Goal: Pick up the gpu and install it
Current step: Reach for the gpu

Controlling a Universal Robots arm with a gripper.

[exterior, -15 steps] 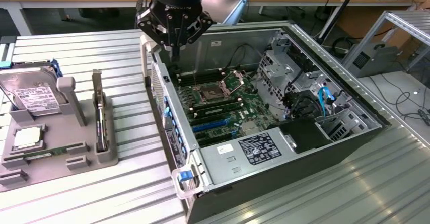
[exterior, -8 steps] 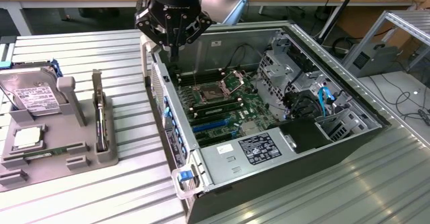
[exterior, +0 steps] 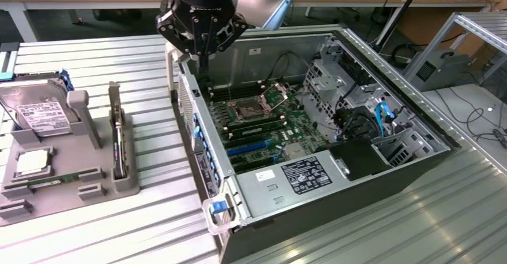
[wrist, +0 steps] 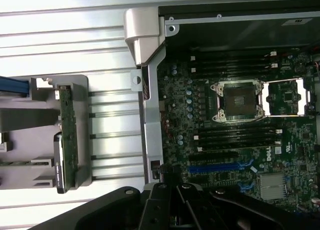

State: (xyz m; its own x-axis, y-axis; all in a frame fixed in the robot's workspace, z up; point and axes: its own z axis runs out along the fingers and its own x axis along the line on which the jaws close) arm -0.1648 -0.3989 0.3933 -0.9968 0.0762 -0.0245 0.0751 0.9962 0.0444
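The gpu (exterior: 117,134) is a thin dark card standing on edge in a slot of the grey holder (exterior: 79,184), its silver bracket at the far end. It sits at the exterior view's left, apart from the arm. In the wrist view the gpu (wrist: 67,135) shows edge-on in the same holder. My gripper (exterior: 203,61) hangs over the rear corner of the open computer case (exterior: 237,196), its fingers pressed together and holding nothing. Those dark fingers (wrist: 165,207) lie over the motherboard's edge near the blue expansion slots (wrist: 220,167).
A silver hard drive (exterior: 33,113) with a white label leans in the holder beside the gpu. Inside the case are the open CPU socket (exterior: 252,107), blue slots (exterior: 252,148), a power supply (exterior: 305,175) and blue cables (exterior: 384,118). Ribbed metal tabletop (exterior: 151,216) surrounds everything.
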